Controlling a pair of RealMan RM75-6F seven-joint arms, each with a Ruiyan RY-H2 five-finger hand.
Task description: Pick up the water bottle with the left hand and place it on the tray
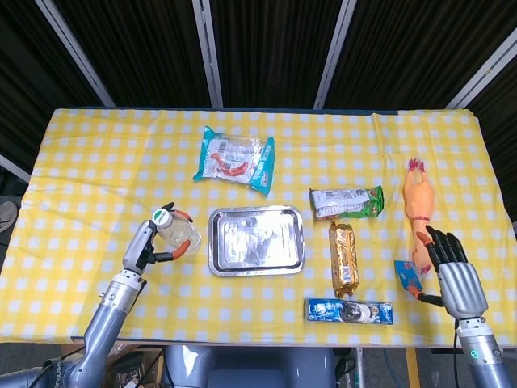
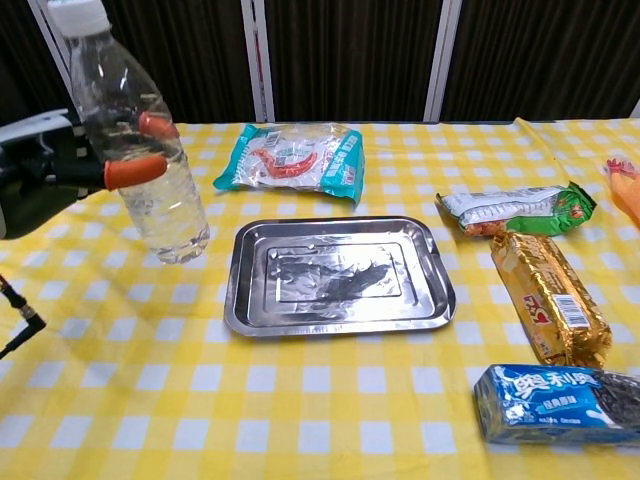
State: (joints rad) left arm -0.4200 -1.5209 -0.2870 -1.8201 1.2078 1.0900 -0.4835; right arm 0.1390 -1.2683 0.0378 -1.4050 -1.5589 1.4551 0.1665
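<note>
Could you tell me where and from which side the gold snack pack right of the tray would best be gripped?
Probably across the middle of the gold pack, from above, fingers on its two long sides. It lies flat, long and narrow, so the short width suits a robot hand. The green pack lies close to its far end and the blue pack near its front end, so the ends are crowded.

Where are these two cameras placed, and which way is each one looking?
Head view: sits high, looking almost straight down on the table; both arms show, the left hand gripping the water bottle, the right hand near the table's right edge.
Chest view: sits low at the near edge, looking across the table toward dark panels; only the left hand shows, holding the bottle up.
Shared: the bottle, the tray, the snack packets.
</note>
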